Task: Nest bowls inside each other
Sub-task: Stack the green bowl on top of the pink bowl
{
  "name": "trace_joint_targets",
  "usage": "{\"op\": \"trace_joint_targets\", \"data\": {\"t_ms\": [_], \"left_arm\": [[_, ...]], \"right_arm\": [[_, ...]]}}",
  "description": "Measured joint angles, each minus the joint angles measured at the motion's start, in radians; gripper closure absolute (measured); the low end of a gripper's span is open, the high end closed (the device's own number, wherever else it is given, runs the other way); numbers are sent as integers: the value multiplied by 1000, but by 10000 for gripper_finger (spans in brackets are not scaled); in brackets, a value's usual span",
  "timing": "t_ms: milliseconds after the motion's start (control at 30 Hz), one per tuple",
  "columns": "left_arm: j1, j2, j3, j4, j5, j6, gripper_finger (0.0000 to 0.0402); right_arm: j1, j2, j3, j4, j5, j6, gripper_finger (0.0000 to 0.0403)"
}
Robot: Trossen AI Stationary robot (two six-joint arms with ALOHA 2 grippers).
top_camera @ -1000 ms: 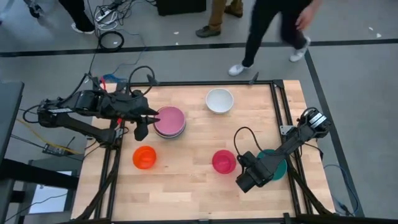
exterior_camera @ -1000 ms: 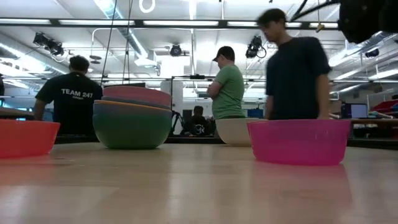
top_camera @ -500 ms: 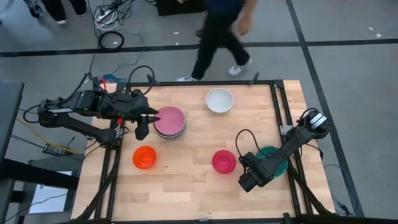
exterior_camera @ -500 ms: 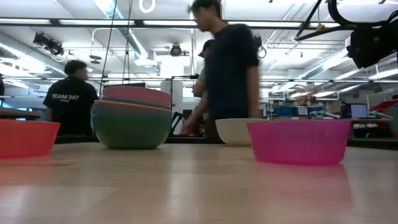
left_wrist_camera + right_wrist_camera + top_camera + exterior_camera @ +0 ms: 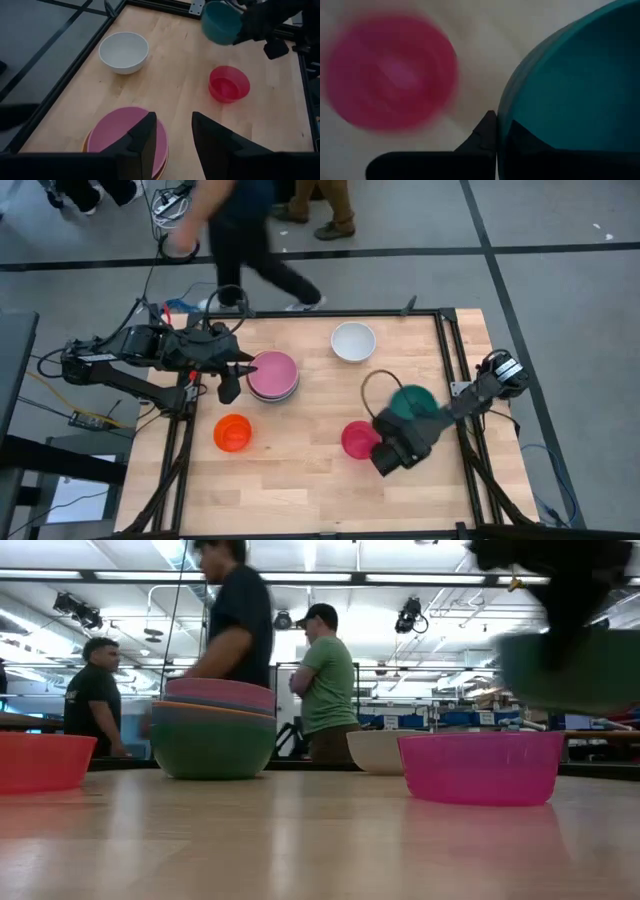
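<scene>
1. Right claw (image 5: 400,442): clamped on the rim of the teal bowl (image 5: 411,402) and carrying it clear of the tabletop (image 5: 300,470), over the right half, about midway between the far and near edges.
2. Key relation: the nested stack (image 5: 273,376), pink bowl on top, lies well apart to the left of the carried teal bowl, close to the left edge. If the stack is the target, the carry runs leftward across the middle of the tabletop. A round bowl has no long axis to align.
3. Nearer arm: the left claw (image 5: 228,388) sits just beside the stack, fingers parted and holding nothing; it is far closer to the stack than the right claw.
4. Magenta-red bowl (image 5: 359,439): on the tabletop just beside the right claw, on its left. Judged the main obstacle on a low leftward path; it is smaller than the teal bowl, so it is unlikely to receive it.
5. White bowl (image 5: 353,342): near the far edge, right of centre, off the direct line.
6. Orange-red bowl (image 5: 232,433): near the left edge, on the near side of the stack, apart from it.
7. Person (image 5: 245,240): on the floor beyond the far edge, not reaching over the tabletop.
</scene>
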Motion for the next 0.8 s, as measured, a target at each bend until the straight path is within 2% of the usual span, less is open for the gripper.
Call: {"op": "trace_joint_targets", "data": {"t_ms": [133,267,400,567,667,800], "left_arm": [[0,0,0,-13,0,3,269],[0,0,0,-55,-5,1,269],[0,-5,0,-99,-7,-24,269],[0,-34,0,-160,-36,-46,269],[0,-65,0,-156,-57,-49,269],[0,-110,0,-145,-85,-57,269]], "right_arm": [[-107,-1,75,170,157,-229,402],[-219,-1,112,475,209,-533,402],[-316,-1,113,794,163,-803,403],[-416,2,114,1071,28,-1015,403],[-459,2,114,1191,-58,-1087,403],[-498,3,114,1249,-110,-1147,403]]}}
